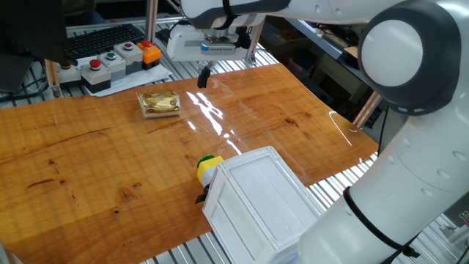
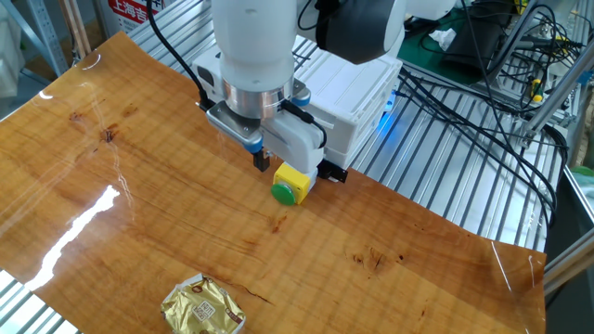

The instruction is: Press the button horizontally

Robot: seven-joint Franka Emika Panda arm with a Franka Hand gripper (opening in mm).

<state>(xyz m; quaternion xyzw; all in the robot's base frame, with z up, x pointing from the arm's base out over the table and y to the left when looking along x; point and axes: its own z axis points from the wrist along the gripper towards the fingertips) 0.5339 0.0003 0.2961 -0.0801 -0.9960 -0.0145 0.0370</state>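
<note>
The button (image 1: 209,166) is a small yellow block with a green round cap. It lies on its side on the wooden table (image 1: 88,161), its back against the white plastic box (image 1: 256,199). In the other fixed view the button (image 2: 291,183) has its cap facing away from the box (image 2: 357,97). My gripper (image 1: 204,75) hangs raised above the table on the cap's side, apart from the button. Its dark fingertips (image 2: 264,160) show as one narrow tip, shut and empty.
A gold foil packet (image 1: 160,103) lies on the table's far side and also shows in the other fixed view (image 2: 202,308). Grey boxes with red, green and orange buttons (image 1: 117,61) stand behind the table. Cables (image 2: 483,102) cross the metal bench beside the box.
</note>
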